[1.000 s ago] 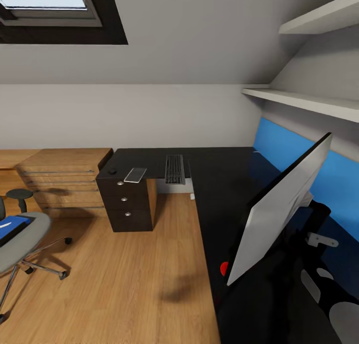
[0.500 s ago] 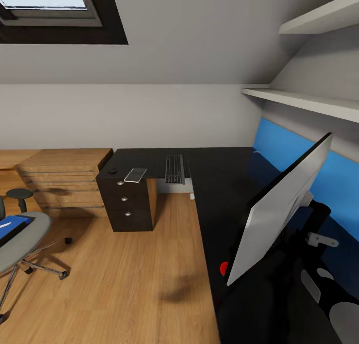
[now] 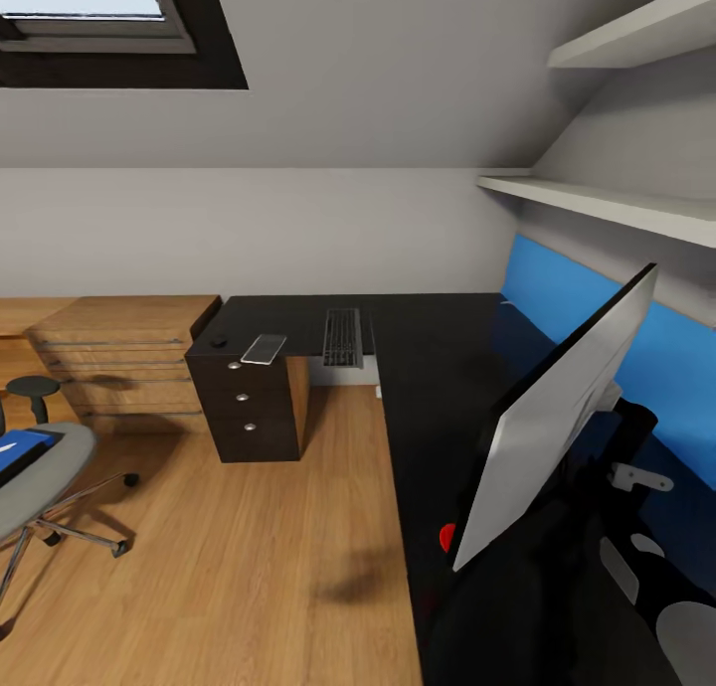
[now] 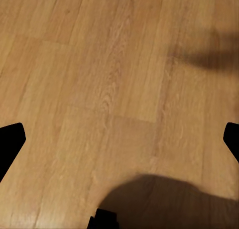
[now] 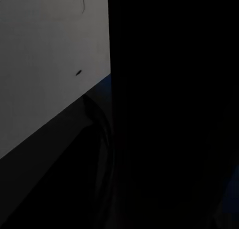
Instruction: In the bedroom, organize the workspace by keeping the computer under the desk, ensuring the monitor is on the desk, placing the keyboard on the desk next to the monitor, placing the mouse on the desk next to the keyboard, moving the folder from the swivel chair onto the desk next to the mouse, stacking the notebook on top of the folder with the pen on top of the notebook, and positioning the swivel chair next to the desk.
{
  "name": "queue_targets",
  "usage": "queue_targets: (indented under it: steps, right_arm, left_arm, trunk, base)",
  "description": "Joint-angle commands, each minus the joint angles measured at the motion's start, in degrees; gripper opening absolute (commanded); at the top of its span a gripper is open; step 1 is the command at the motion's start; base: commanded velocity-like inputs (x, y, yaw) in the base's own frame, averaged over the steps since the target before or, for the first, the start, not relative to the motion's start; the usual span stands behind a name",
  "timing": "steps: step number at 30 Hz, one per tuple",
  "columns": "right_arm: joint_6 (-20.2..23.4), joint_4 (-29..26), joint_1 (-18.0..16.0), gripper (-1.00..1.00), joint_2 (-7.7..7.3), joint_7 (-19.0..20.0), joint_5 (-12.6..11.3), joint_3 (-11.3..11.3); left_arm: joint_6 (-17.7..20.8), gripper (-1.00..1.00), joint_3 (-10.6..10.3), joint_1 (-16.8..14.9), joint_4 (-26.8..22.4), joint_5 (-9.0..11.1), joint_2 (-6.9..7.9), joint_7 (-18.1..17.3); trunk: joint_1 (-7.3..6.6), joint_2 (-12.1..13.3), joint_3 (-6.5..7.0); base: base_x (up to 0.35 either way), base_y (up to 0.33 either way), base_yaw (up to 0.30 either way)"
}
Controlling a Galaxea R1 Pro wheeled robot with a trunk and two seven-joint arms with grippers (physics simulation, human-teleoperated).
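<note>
The room, but not the monitor, slid slightly left as the camera turned. Right arm holds the tilted monitor over the desk, which carries, farther back, the keyboard. Folder lies on the swivel chair. Left gripper spread wide; right one, I cannot tell.

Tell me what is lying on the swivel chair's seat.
On the swivel chair seat lies the blue folder, flat. The picture's edge cuts off most of it, so anything further along the seat cannot be seen.
</note>
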Motion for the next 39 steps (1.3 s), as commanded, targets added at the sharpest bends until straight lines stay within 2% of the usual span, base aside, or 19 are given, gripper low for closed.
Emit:
queue_targets:
  steps: [1,17,39]
  right_arm:
    - [-0.32,0.69,0.01,-1.0,-0.07,-0.09,-1.47,0.35]
    - [-0.32,0.7,0.02,-1.0,-0.07,-0.04,-1.47,0.33]
    - [-0.24,0.69,0.02,-1.0,-0.07,-0.06,-1.47,0.32]
  left_arm:
    - [-0.14,1.0,0.21,-0.03,0.02,0.22,-0.01,-0.34]
    - [-0.14,1.0,0.21,-0.03,0.02,0.24,0.0,-0.34]
    - [-0.14,1.0,0.23,-0.03,0.02,0.28,0.0,-0.34]
  trunk:
    - [0.0,-0.03,-0.07]
    - [0.0,-0.03,-0.07]
    - [0.0,-0.03,-0.07]
  base:
    - [0.0,-0.026,0.0]
    - [0.0,-0.063,0.0]
    - [0.0,-0.003,0.0]
